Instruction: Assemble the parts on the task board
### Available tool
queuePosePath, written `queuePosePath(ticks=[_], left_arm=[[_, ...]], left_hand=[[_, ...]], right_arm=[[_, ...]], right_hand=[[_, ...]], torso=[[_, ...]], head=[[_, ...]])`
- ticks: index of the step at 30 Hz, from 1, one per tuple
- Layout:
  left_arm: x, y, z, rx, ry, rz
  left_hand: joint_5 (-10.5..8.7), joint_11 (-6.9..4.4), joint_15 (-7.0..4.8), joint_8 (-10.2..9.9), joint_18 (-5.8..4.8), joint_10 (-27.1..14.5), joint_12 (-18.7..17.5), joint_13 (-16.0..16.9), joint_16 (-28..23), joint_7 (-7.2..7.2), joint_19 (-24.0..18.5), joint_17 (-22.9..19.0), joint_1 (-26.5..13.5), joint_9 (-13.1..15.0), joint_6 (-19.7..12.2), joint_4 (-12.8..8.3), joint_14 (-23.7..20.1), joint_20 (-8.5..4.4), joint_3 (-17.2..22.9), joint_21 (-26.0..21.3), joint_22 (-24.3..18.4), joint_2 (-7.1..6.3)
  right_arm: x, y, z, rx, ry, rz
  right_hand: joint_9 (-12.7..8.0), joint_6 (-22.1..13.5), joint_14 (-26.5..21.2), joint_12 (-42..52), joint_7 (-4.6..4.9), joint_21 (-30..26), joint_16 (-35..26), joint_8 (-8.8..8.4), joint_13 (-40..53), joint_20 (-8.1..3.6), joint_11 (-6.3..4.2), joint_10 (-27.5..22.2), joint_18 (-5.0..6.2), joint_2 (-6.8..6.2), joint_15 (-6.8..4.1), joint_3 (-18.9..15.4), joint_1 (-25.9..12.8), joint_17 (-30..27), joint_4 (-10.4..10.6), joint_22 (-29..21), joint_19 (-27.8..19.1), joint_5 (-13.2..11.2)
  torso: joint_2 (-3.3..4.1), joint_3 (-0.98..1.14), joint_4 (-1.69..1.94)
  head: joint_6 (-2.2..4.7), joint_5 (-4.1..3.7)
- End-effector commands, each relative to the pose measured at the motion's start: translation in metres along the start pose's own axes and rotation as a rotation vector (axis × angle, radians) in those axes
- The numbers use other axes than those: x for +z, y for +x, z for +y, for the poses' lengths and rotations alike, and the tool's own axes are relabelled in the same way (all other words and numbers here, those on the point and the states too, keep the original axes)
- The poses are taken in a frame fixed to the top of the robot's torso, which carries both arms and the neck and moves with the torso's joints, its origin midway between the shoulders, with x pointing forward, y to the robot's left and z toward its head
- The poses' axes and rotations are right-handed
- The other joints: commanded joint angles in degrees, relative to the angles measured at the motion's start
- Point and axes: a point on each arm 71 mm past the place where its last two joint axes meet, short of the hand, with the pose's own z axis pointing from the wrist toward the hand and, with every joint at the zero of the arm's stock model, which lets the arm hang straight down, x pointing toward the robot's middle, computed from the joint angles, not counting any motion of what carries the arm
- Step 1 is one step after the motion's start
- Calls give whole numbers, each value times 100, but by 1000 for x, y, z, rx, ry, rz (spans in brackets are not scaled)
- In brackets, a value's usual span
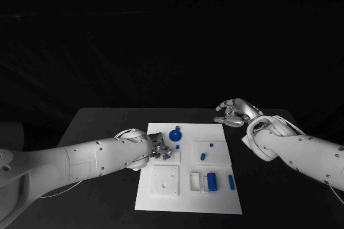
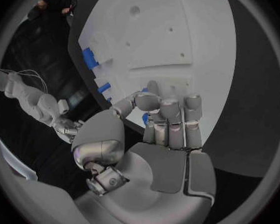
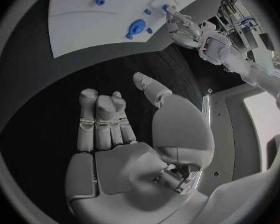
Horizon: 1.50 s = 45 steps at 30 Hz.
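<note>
Left hand [image 1: 162,150]: fingers curled on the task board [image 1: 215,199]; whether it pinches anything, cannot tell.
Right hand [image 1: 235,112]: spread, holding nothing, over the bench [image 1: 100,124].
Left wrist view: blue part [image 2: 144,117] showing behind the fingers.

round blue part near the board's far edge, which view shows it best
The head view: the round blue part lies unobstructed on the task board, just beyond the left hand. The right wrist view shows it too, slightly larger and well inside the circle's rim. In the left wrist view I cannot pick it out.
</note>
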Motion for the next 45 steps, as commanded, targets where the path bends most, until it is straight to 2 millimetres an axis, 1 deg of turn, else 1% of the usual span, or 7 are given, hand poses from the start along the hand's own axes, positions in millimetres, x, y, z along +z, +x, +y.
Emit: queuePosePath(ticks=[1, 9, 16, 34, 39, 41, 45], left_arm=[[0, 7, -1, 26, 1, 51], [0, 7, 0, 28, -4, 53], [0, 6, 2, 32, -11, 50], [0, 7, 2, 37, -16, 58], [1, 6, 2, 28, -15, 49], [2, 5, 1, 27, -15, 48], [3, 5, 0, 23, -15, 53]], left_hand=[[54, -182, -37, -25, 46, -231, 28, -9, 19, -252, 52, -12, 236, 7, 396, -155, -33, -851, 123, 7, 9, 160], [147, -186, -31, -26, 44, -234, 40, -15, 33, -255, 57, -20, 274, 12, 402, -182, -32, -850, 128, 6, 18, 164], [441, -202, -22, -20, 40, -238, 76, -18, 71, -268, 76, -32, 292, 26, 424, -212, -17, -850, 115, 7, 34, 172], [481, -207, -20, -18, 41, -238, 94, -17, 85, -273, 87, -36, 292, 30, 427, -217, -12, -852, 106, 8, 40, 182], [266, -198, -25, -24, 41, -246, 109, -27, 84, -265, 94, -56, 270, 34, 420, -169, -21, -852, 82, -5, 44, 187], [-8, -192, -34, -28, 42, -248, 118, -37, 83, -263, 98, -72, 249, 38, 416, -116, -25, -853, 67, -15, 49, 190], [-285, -188, -42, -31, 41, -251, 134, -52, 90, -259, 100, -91, 194, 42, 419, -37, -26, -853, 40, -29, 58, 161]], right_arm=[[0, 1, 1, -9, -9, 11], [0, 1, 1, -9, -10, 10], [0, 1, 1, -9, -8, 10], [0, 1, 1, -9, -9, 11], [0, 1, 1, -10, -10, 12], [0, 1, 1, -10, -10, 12], [0, 1, 1, -10, -11, 13]], right_hand=[[-3, -30, 23, 21, 72, -21, -36, 35, -11, 2, -7, -45, 241, 5, 12, 5, 51, 6, -19, 93, 23, 17], [-4, -29, 24, 22, 72, -21, -37, 35, -13, 3, -7, -46, 241, 5, 12, 3, 49, 6, -18, 94, 24, 17], [-4, -28, 24, 24, 72, -22, -37, 35, -15, 3, -7, -46, 241, 5, 12, 3, 48, 7, -18, 94, 25, 17], [-5, -28, 24, 27, 72, -23, -38, 35, -21, 4, -8, -47, 241, 5, 12, 2, 49, 7, -19, 95, 26, 15], [-5, -27, 24, 28, 72, -23, -38, 35, -22, 4, -8, -47, 241, 5, 12, 2, 49, 7, -20, 95, 26, 14], [-6, -27, 24, 28, 72, -24, -39, 35, -23, 4, -8, -48, 241, 5, 12, 2, 50, 7, -20, 95, 26, 14], [-6, -27, 24, 29, 72, -24, -39, 35, -24, 4, -8, -48, 241, 5, 11, 2, 50, 7, -20, 95, 26, 14]], torso=[[-1, -3, 5], [1, -1, 6], [2, -2, 6], [4, -2, 8], [2, -1, 4], [2, -1, 5], [1, 3, 3]], head=[[0, 2], [-10, -4], [-18, -3], [-21, -7], [-14, -4], [-16, -6], [-20, -7]])
